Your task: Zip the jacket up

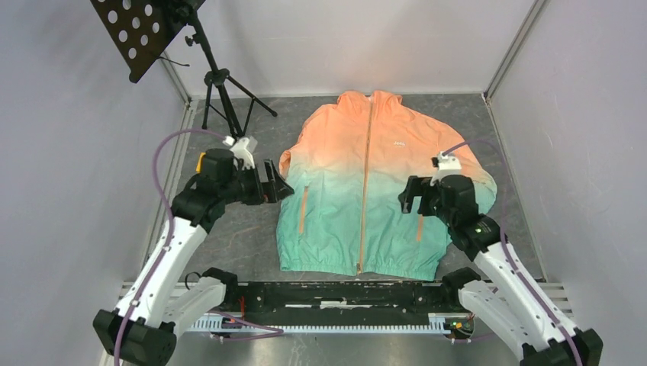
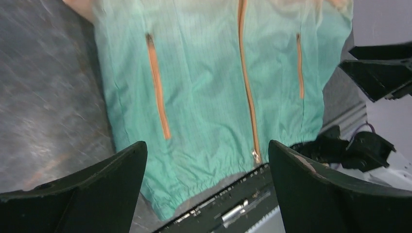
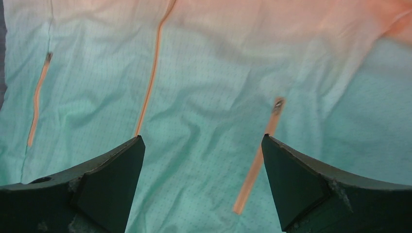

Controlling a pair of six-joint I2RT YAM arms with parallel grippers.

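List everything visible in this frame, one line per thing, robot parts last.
jacket: one, peach-orange fading to teal, flat on the table, collar far
centre zipper: one, tan, collar to hem; slider at the hem
pocket zips: two, tan, either side of centre
chest logo: one, white, upper chest
stand: one, black tripod carrying a perforated panel, far left
table: one, grey mottled
left claw: one, black, open, beside the jacket's sleeve
right claw: one, black, open, over the jacket's teal part

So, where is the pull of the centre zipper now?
In the left wrist view, the zipper pull sits at the bottom hem of the jacket, centre front.
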